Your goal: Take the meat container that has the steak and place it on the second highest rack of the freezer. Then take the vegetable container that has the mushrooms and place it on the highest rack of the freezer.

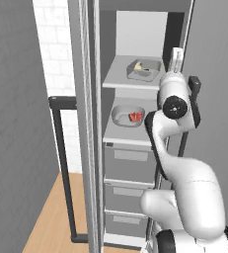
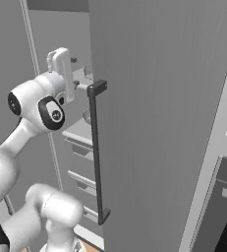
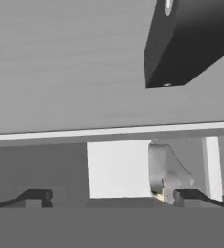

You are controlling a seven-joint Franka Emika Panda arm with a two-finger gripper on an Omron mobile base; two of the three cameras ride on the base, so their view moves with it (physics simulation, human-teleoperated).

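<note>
Both containers already sit inside the open freezer (image 1: 135, 148), so by my reading the task is at its end — what remains is drawing the arm clear of the shelves without catching the tray.

In the left base view, the vegetable container (image 1: 144, 69), a shallow grey rectangular tray with pale beige mushrooms (image 1: 138, 65) in it, lies on the highest rack (image 1: 120, 79) at upper centre. Below it, at the middle of the frame, a rounded grey meat container (image 1: 128, 116) holding the small bright-red steak (image 1: 135, 117) rests on the second highest rack (image 1: 116, 136), directly over the flat grey drawers (image 1: 129, 165).

The gripper (image 3: 108, 196) shows at the bottom of the hand view with its dark fingertips standing wide apart and nothing between them; a grey tray corner lies just beyond the right-hand tip.

Every surface is matte and flat-shaded: the freezer's walls faintly brushed grey, the racks thin plain slabs, and the door handle (image 2: 96, 152) a long dark square-section bar.
</note>
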